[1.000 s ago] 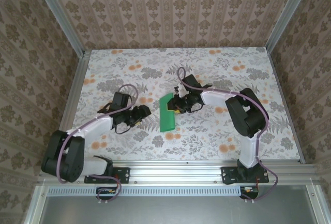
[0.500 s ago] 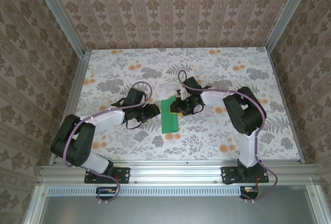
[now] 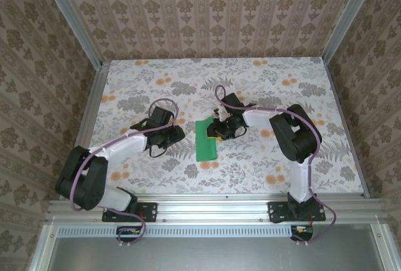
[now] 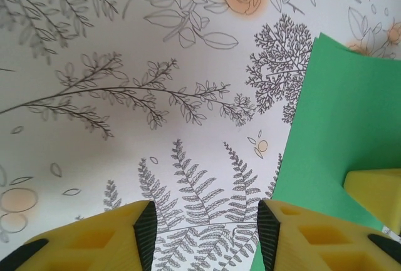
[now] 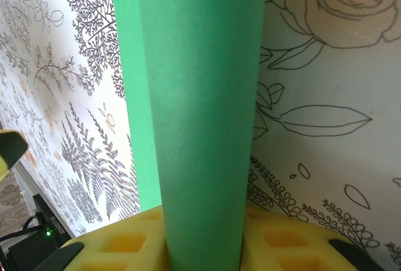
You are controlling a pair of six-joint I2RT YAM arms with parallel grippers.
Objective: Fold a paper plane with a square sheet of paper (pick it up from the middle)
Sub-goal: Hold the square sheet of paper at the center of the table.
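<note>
The square sheet of paper (image 3: 204, 141) lies mid-table as a narrow bright-green strip, folded lengthwise. My right gripper (image 3: 217, 131) is at its right edge. In the right wrist view a raised fold of the paper (image 5: 200, 96) runs straight up between the yellow fingers, and the right gripper (image 5: 203, 246) is shut on it. My left gripper (image 3: 180, 134) sits just left of the strip, apart from it. In the left wrist view the left gripper (image 4: 207, 224) is open over bare table, with the paper (image 4: 338, 121) to its right.
The flowered tablecloth (image 3: 263, 89) covers the table. Aluminium rails (image 3: 94, 102) and papered walls close it in on three sides. A yellow finger of the right gripper (image 4: 376, 193) rests on the paper in the left wrist view.
The left arm swung right toward the paper, then eased back a little, and its jaws narrowed. The right gripper kept its hold and the paper's raised flap came lower.
</note>
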